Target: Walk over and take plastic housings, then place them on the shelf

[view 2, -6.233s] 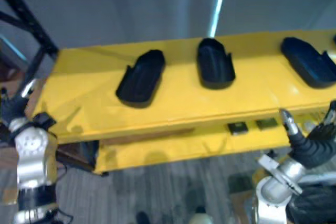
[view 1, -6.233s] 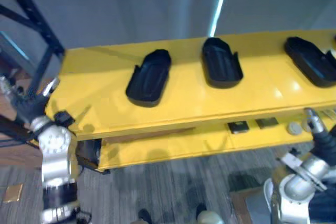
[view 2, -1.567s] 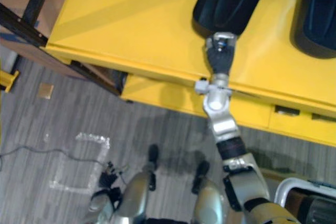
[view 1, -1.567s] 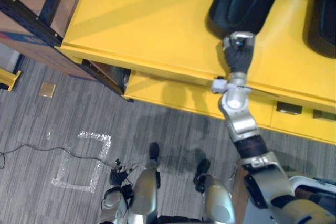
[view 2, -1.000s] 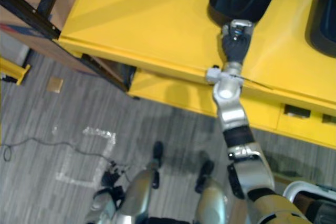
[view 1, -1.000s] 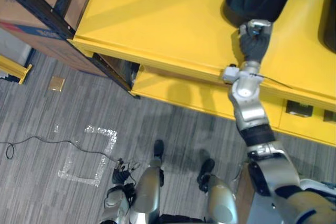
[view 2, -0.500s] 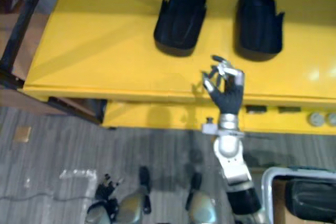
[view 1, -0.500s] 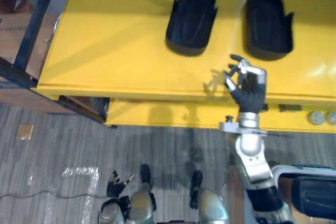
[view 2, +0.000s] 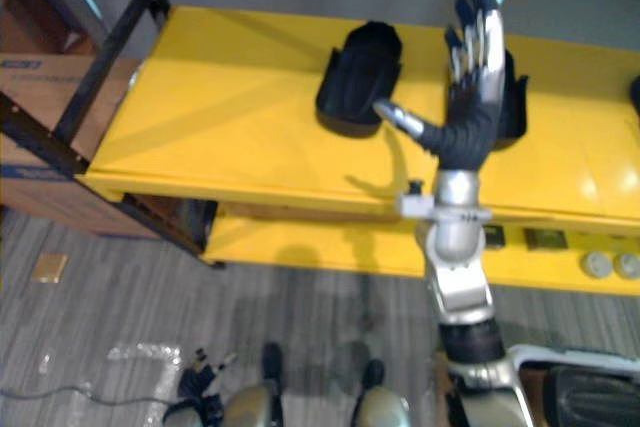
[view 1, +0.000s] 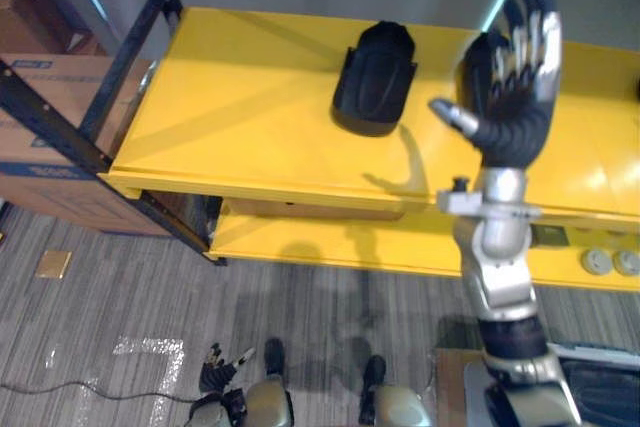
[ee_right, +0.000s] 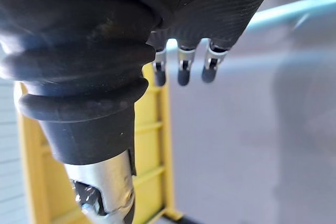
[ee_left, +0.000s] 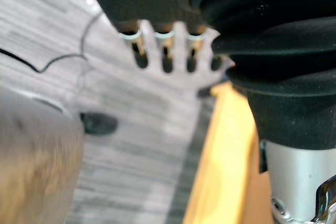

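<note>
1. Up it comes! Half a second ago the right hand [view 1: 508,119] sat loosely curled, low over the front edge of the yellow table [view 1: 250,117]. Now it stands higher in the frame, fingers straight and fanned, thumb out to the left, holding nothing.
2. Its own wrist view shows those fingers [ee_right: 181,69] straight, with grey wall and yellow table past them. The head views add the housings.
3. The left housing [view 1: 375,77] lies on the table at upper middle, just left of the thumb and apart from it.
4. The second housing [view 2: 512,97] peeks out to the right of the hand in the right eye view. In the left eye view the hand covers only its right part.
5. The left hand [view 1: 222,365] hangs at the bottom of the frame, loose and empty. Its wrist view shows the fingers [ee_left: 164,56] over grey carpet.
6. Further out, a black rack post [view 1: 125,72] and a cardboard box [view 1: 40,192] stand at the left. Round items [view 1: 597,262] sit on the lower yellow shelf at the right.
</note>
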You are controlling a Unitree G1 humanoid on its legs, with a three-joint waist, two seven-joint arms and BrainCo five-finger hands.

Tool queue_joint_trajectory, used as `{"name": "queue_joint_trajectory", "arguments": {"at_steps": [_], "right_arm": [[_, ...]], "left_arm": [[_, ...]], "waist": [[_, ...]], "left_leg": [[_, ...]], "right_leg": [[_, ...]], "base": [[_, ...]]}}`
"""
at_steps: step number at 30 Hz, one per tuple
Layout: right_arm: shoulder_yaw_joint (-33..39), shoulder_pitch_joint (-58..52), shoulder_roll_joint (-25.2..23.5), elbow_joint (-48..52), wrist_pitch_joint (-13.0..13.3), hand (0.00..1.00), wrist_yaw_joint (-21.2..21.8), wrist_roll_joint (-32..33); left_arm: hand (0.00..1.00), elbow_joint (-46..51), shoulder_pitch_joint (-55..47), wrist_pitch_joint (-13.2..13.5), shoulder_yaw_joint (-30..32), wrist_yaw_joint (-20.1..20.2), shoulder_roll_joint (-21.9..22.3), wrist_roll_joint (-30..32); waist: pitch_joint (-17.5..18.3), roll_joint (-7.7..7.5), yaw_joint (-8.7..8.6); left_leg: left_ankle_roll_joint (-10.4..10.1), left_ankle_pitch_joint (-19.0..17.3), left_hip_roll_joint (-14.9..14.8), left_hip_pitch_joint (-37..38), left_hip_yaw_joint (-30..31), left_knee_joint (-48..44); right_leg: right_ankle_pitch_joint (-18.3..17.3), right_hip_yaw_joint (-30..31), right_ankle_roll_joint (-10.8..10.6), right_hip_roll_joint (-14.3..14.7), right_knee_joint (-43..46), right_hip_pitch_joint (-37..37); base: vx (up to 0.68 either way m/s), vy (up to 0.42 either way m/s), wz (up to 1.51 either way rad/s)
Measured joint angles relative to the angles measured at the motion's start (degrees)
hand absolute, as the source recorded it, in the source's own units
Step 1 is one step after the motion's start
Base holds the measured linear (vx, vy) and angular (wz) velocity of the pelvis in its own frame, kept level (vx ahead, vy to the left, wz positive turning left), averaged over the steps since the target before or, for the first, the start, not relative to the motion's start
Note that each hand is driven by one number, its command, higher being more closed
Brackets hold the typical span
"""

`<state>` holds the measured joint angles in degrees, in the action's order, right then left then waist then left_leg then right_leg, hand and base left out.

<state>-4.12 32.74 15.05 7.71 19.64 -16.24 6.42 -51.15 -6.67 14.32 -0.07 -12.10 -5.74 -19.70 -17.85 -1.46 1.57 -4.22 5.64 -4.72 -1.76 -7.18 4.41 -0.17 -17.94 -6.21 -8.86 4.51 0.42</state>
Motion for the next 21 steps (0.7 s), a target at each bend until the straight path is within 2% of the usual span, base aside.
{"name": "queue_joint_trajectory", "arguments": {"at_steps": [2, 5, 7, 8, 12, 17, 21], "right_arm": [[0.0, 4.2, 0.8, -3.7, -1.3, 0.00, -0.1, 0.0], [0.0, 13.9, 3.0, -13.6, -4.6, 0.00, -1.5, -0.4], [-0.1, 23.2, 5.1, -22.9, -7.2, 0.00, -3.7, -0.4], [-0.1, 24.9, 6.0, -25.5, -7.7, 0.00, -4.4, -0.4], [0.0, 32.0, 10.9, -40.1, -10.3, 0.00, -11.9, -0.4], [-0.1, 39.8, 16.2, -49.6, -11.9, 0.00, -19.2, -0.6], [-0.3, 43.0, 17.8, -54.4, -13.8, 0.00, -26.5, -3.2]], "left_arm": [[0.00, 0.4, 0.0, -0.8, 0.8, 0.1, 0.0, 0.0], [0.00, 0.7, 1.8, -1.8, 2.7, 0.9, -0.6, 0.0], [0.00, 1.2, 3.6, -2.3, 3.9, 1.3, -0.7, 0.0], [0.00, 1.2, 4.1, -2.4, 3.8, 1.4, -0.6, 0.0], [0.00, 1.6, 5.8, -2.3, 1.9, 1.8, -0.2, -0.7], [0.00, 2.2, 8.3, -2.2, -1.5, 1.9, 1.3, -2.0], [0.00, 2.2, 8.9, -2.0, -3.6, 2.1, 1.7, -2.9]], "waist": [[-0.5, -0.08, 0.04], [-3.7, -0.08, 1.08], [-7.3, 0.43, 2.38], [-7.6, 0.70, 2.79], [-8.7, 2.42, 5.68], [-10.5, 5.88, 7.25], [-11.0, 6.94, 7.49]], "left_leg": [[0.1, 0.1, 0.2, -0.5, 0.9, -0.1], [0.2, 0.2, 0.3, -2.0, 2.2, -1.3], [0.2, 0.2, 0.3, -4.8, 3.5, -3.3], [0.2, 0.2, 0.3, -5.8, 3.7, -3.8], [0.3, 0.7, 0.5, -9.9, 5.5, -5.3], [0.5, 0.8, 1.3, -11.8, 6.9, -6.3], [0.7, 1.0, 1.4, -12.6, 7.2, -6.3]], "right_leg": [[0.0, -1.1, 0.0, -0.2, 0.0, 0.2], [-0.1, -2.6, 0.2, -0.3, 0.7, 0.1], [-0.3, -2.9, 0.5, -0.4, 2.4, -2.1], [-0.4, -3.2, 0.5, -0.4, 2.8, -2.9], [-0.6, -5.2, 0.9, -0.8, 4.3, -5.7], [-0.9, -5.9, 1.3, -1.7, 5.5, -7.1], [-1.6, -5.9, 1.0, -2.2, 6.9, -8.4]], "base": [[-0.01, 0.011, 0.27], [-0.06, 0.013, 0.28], [-0.10, 0.006, 0.16], [-0.08, -0.007, 0.28], [-0.01, -0.016, 0.24], [0.00, 0.002, 0.11], [0.00, -0.003, 0.01]]}}
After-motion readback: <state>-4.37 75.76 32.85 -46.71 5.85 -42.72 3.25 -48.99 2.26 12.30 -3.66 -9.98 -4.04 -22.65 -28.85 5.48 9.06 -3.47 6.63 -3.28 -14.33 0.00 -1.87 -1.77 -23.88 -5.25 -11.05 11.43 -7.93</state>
